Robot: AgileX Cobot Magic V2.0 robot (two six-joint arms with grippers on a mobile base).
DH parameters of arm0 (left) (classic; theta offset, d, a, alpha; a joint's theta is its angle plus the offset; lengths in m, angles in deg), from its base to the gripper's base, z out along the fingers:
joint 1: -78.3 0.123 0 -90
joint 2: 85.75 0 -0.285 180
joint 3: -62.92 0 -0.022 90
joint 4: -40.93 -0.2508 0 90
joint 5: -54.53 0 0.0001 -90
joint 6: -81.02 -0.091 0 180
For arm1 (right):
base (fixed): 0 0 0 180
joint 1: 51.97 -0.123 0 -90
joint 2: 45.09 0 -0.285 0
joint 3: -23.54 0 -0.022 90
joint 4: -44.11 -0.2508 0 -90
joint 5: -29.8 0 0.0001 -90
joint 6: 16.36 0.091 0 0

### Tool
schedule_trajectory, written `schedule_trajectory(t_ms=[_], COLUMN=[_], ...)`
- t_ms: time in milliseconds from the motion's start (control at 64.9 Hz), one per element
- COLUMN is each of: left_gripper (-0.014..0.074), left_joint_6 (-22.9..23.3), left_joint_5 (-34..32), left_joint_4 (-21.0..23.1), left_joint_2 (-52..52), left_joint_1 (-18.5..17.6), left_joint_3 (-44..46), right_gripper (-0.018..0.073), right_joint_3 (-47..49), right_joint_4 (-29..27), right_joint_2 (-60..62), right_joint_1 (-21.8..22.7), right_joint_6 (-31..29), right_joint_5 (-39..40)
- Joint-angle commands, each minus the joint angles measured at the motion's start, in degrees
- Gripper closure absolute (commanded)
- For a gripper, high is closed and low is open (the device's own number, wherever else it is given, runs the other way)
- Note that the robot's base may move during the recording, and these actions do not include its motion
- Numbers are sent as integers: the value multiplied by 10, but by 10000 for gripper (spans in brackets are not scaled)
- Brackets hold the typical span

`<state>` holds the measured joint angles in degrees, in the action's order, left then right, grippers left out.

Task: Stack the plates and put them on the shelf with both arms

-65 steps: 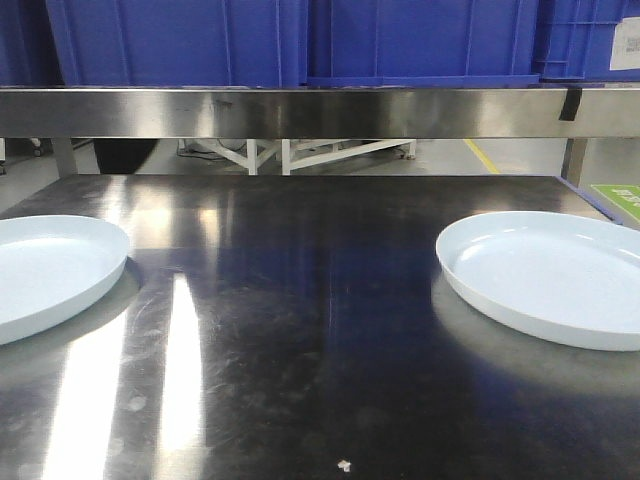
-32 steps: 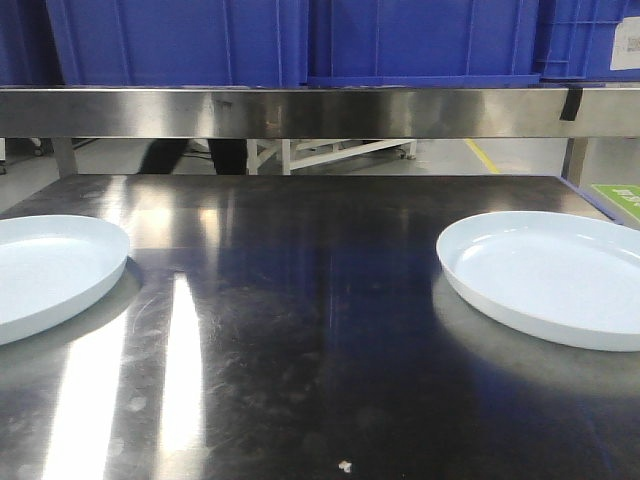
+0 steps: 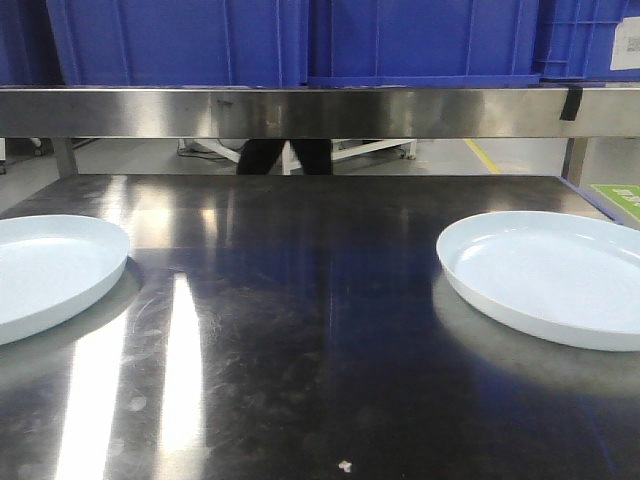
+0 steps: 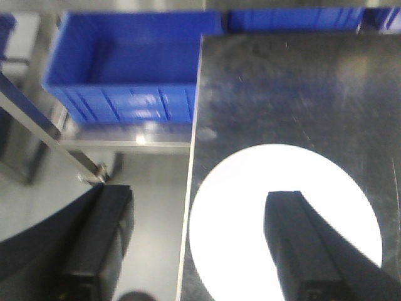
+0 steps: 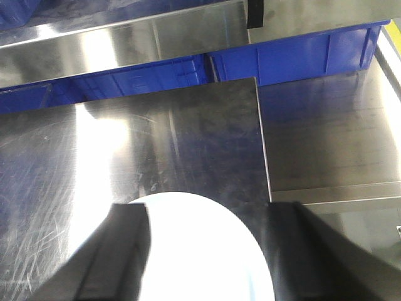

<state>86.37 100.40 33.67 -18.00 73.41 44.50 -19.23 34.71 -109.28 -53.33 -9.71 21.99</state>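
Left plate (image 3: pixel 45 270): flat at left edge of counter (image 3: pixel 320 300).
Right plate (image 3: pixel 550 275): flat at counter's right side, well apart from the first.
Left hand (image 4: pixel 199 197): released, fingers spread, above left plate and counter edge.
Right hand (image 5: pixel 207 213): released, spread above right plate.
Blue bins (image 3: pixel 200 40): on shelf (image 3: pixel 300 110) over counter's far edge.

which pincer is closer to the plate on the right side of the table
Right. The right pincer hangs open directly above the right-side plate. The left pincer hangs open over the other plate, at the left edge of the table.
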Motion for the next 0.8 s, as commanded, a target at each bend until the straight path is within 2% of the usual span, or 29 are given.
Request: schedule_trajectory(t_ms=[0, 524, 786], left_gripper=[67, 67, 67], left_joint_6=[10, 19, 23], left_joint_5=[-37, -75, -94], left_joint_4=[10, 11, -5], left_joint_2=[24, 211, 251], left_joint_1=[-4, -4, -3], left_joint_3=[21, 21, 22], right_gripper=[13, 13, 13], right_joint_3=[23, 23, 23], right_joint_4=[0, 0, 0], right_joint_2=[4, 4, 4], right_joint_1=[3, 3, 3], right_joint_6=[-5, -5, -5], right_joint_5=[51, 43, 43])
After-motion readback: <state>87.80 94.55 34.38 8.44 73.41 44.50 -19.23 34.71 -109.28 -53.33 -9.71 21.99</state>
